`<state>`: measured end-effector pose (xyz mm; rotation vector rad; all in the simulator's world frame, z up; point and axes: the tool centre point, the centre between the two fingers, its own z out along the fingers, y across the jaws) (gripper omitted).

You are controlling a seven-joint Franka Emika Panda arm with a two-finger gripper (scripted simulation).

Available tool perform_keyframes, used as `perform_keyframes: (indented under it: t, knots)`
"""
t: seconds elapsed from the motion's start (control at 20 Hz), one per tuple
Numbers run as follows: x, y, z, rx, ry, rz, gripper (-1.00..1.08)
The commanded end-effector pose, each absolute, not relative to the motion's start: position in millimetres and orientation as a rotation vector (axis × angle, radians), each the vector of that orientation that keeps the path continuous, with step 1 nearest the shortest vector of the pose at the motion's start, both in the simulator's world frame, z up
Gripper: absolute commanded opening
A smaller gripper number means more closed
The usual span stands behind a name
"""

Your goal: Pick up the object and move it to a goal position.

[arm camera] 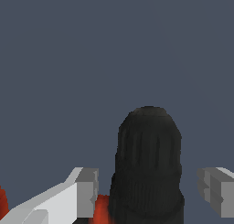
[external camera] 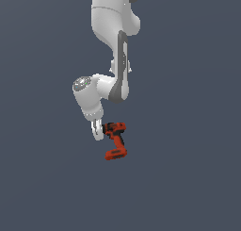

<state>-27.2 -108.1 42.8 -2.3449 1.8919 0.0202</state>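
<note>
The red-orange drill [external camera: 116, 141] shows in the exterior view, with its black chuck end toward my hand and its blocky battery base [external camera: 116, 154] lower in the picture. My gripper [external camera: 99, 131] is right at the chuck end. In the wrist view the black chuck [arm camera: 147, 159] stands between my two fingers, and a bit of red body [arm camera: 101, 209] shows beside it. My gripper [arm camera: 148, 191] straddles the chuck. The fingers [arm camera: 87, 191] stand apart from it, with a small gap on each side. I cannot tell whether the drill rests on the ground.
A plain dark blue-grey ground [external camera: 188, 178] fills both views. The white arm [external camera: 115, 46] comes down from the top of the exterior view. No other objects or goal marker show.
</note>
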Motion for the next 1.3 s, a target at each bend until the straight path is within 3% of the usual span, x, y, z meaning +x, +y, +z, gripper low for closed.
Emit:
perform_keyframes:
  t: [0.0, 0.15, 0.2, 1.25]
  knots:
    - [-27.1, -107.3, 34.6, -2.343, 1.894, 0.02, 0.68]
    - [-27.1, -106.8, 31.4, -2.342, 1.895, 0.02, 0.68]
    - [-27.1, -106.8, 31.4, -2.342, 1.895, 0.02, -1.0]
    - [-34.0, -101.5, 59.2, -2.34, 1.894, 0.019, -1.0]
